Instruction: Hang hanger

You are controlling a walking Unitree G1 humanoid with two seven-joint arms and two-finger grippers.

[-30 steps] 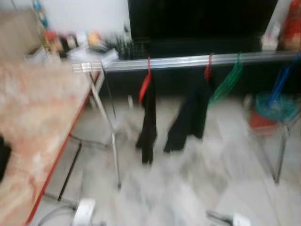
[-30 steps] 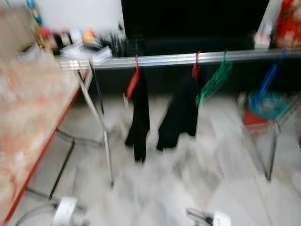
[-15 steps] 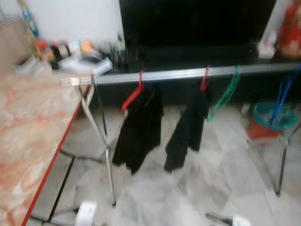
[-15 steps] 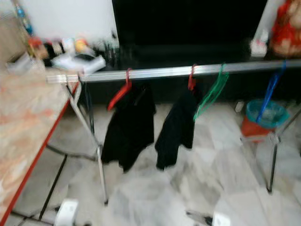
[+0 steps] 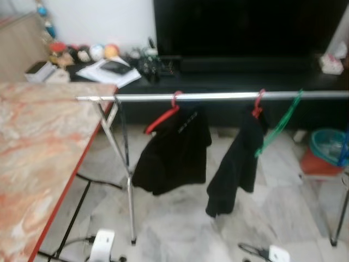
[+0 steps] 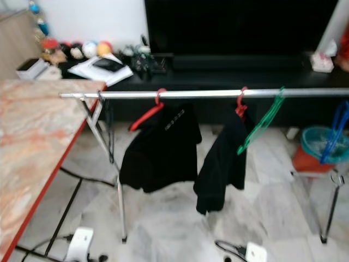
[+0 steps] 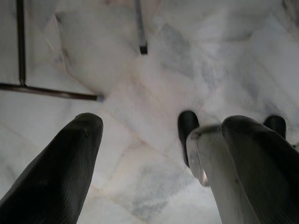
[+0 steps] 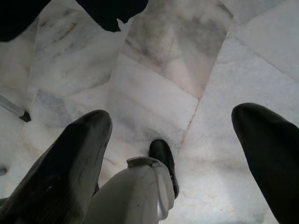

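Marble table [image 5: 38, 142] at left, then silver rail [image 5: 218, 96] carrying red hanger [image 5: 163, 115] with black garment [image 5: 174, 153], another red hanger [image 5: 257, 106], green hanger [image 5: 278, 126]. Left gripper [image 7: 154, 154] and right gripper [image 8: 173, 144] hang wide, empty, over floor. Hangers look already hung; next, probably fetch another.
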